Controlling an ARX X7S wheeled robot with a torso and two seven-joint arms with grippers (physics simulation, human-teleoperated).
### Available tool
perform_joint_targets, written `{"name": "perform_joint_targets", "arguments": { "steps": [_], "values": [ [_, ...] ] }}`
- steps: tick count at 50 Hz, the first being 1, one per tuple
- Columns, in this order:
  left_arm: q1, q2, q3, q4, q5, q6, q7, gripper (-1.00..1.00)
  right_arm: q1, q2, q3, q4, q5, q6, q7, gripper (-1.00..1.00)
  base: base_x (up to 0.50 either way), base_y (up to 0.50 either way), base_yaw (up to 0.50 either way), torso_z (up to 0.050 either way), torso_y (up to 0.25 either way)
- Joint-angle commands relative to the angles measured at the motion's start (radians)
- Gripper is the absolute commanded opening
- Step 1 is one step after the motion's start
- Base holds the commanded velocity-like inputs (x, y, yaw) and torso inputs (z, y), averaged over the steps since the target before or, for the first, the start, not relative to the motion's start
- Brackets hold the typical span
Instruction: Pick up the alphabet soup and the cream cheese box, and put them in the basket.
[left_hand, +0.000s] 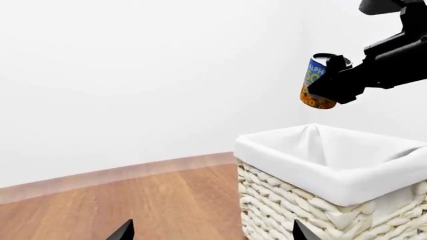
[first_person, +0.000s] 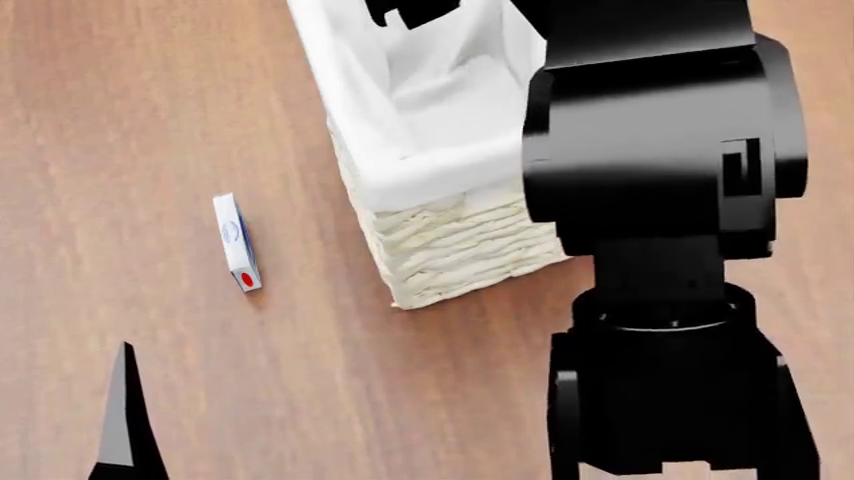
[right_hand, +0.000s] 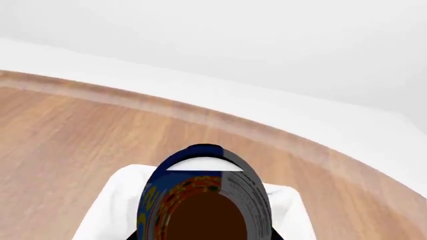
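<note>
**Soup can held over the basket**

The right tool (left_hand: 337, 82) pinches the alphabet soup (left_hand: 315, 82) above the basket (left_hand: 333, 172) — clear of its rim. The cream cheese box (first_person: 236, 242) lies on the worktop beside the basket. The left tool (left_hand: 210, 231) is spread.

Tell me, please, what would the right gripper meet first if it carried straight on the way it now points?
Probably the basket: the right gripper, shut on the alphabet soup, points down over its open liner, with nothing visible between.
</note>
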Motion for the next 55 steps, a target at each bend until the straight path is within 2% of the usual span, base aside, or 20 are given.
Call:
{"name": "perform_joint_targets", "arguments": {
  "steps": [1,13,30,55],
  "values": [
    [0.001,-0.006,0.000,0.013,-0.001,-0.005,-0.003,1.00,-0.006,0.004,-0.032,0.117,0.063,-0.093,0.054,-1.00,0.00,0.00,0.00,0.000,0.000],
    [0.007,-0.010,0.004,0.025,0.004,-0.007,-0.007,1.00,-0.056,0.024,-0.057,0.060,0.096,-0.071,0.068,-1.00,0.00,0.00,0.00,0.000,0.001],
    [0.017,-0.015,0.001,0.028,0.005,0.002,-0.017,1.00,-0.102,0.039,-0.078,0.108,0.125,-0.119,0.096,-1.00,0.00,0.00,0.00,0.000,0.001],
    [0.036,-0.025,-0.002,0.036,0.003,0.020,-0.028,1.00,-0.097,0.054,-0.127,0.119,0.139,-0.125,0.120,-1.00,0.00,0.00,0.00,0.000,0.001]
  ]
}}
